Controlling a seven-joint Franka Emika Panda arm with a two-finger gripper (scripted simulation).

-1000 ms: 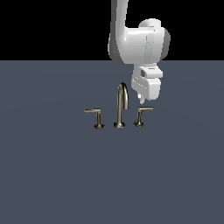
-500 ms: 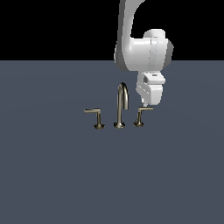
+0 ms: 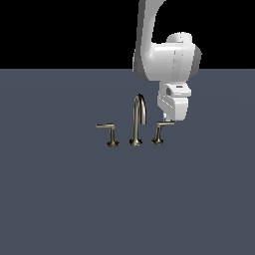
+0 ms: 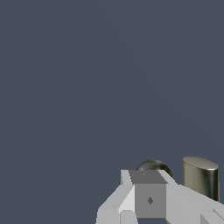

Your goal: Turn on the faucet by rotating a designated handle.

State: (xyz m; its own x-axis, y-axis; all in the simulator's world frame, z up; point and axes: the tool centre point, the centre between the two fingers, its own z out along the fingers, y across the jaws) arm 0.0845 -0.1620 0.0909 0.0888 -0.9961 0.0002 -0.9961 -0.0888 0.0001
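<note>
The faucet [image 3: 139, 118] stands on the grey floor, with an arched spout between two levers. The handle [image 3: 160, 130], with the shorter bar and leaning stem, is on the exterior view's right of the spout. My gripper [image 3: 167, 119] hangs right over the outer end of its bar, touching or nearly touching it. The fingers look pressed together with nothing between them. In the wrist view the gripper [image 4: 148, 188] is close to a brass-grey metal cylinder [image 4: 200, 176] and a rounded metal part [image 4: 152, 166]; I cannot tell which faucet parts these are.
The lever with the longer bar and upright stem [image 3: 108, 131] stands on the exterior view's left of the spout. The plain grey floor [image 3: 60, 199] stretches all around the faucet.
The arm has shifted toward the exterior view's right and the gripper has come down a little, closer to the short bar of the handle. The faucet levers have not moved.
</note>
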